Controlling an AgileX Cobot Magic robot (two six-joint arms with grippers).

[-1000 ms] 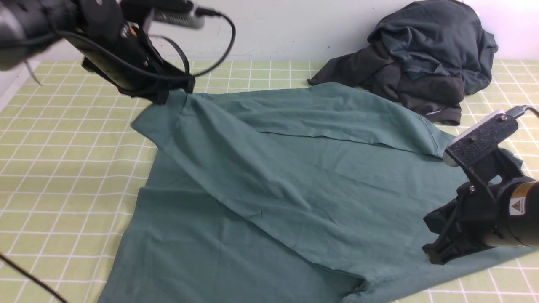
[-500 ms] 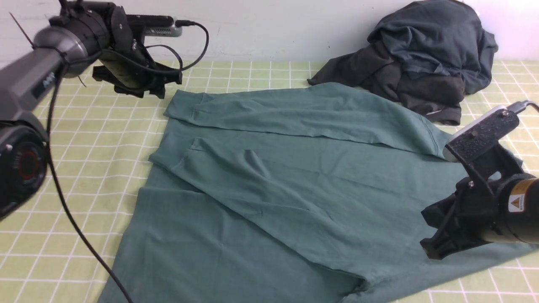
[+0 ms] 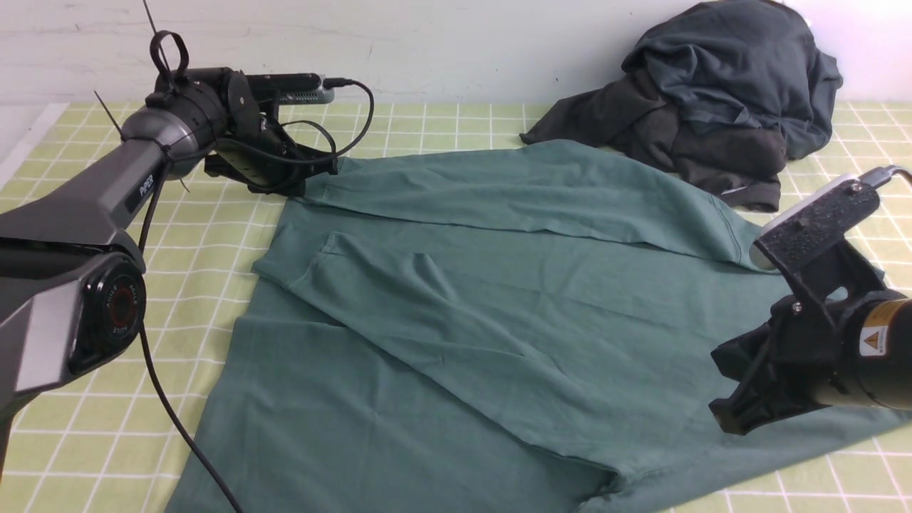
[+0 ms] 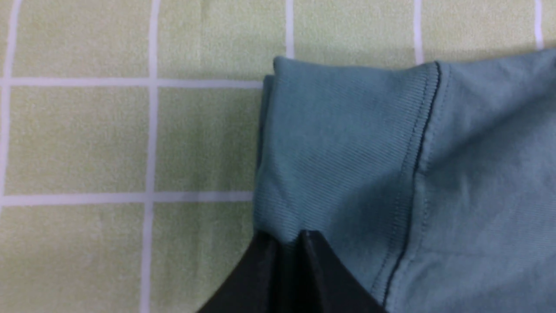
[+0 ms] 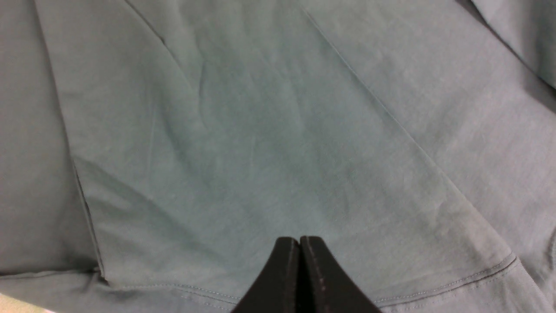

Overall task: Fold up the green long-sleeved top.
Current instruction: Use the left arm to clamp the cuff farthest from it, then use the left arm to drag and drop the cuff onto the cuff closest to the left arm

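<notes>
top: green long-sleeved top (image 3: 499, 320) lies flat on the checked cloth (image 3: 442, 121), both sleeves across the body
left: left gripper (image 4: 289, 237) pinches the far-left cuff (image 4: 339, 148)
right: right gripper (image 5: 299, 243) clamped shut, empty, above the near-right part
progress: far sleeve still being placed, body folds to go imo

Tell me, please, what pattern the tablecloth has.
The tablecloth is pale yellow-green with a white grid, clearest in the left wrist view beside the green top.

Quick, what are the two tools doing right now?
Left tool: closed on the green top's cuff.
Right tool: closed, holding nothing.
</notes>
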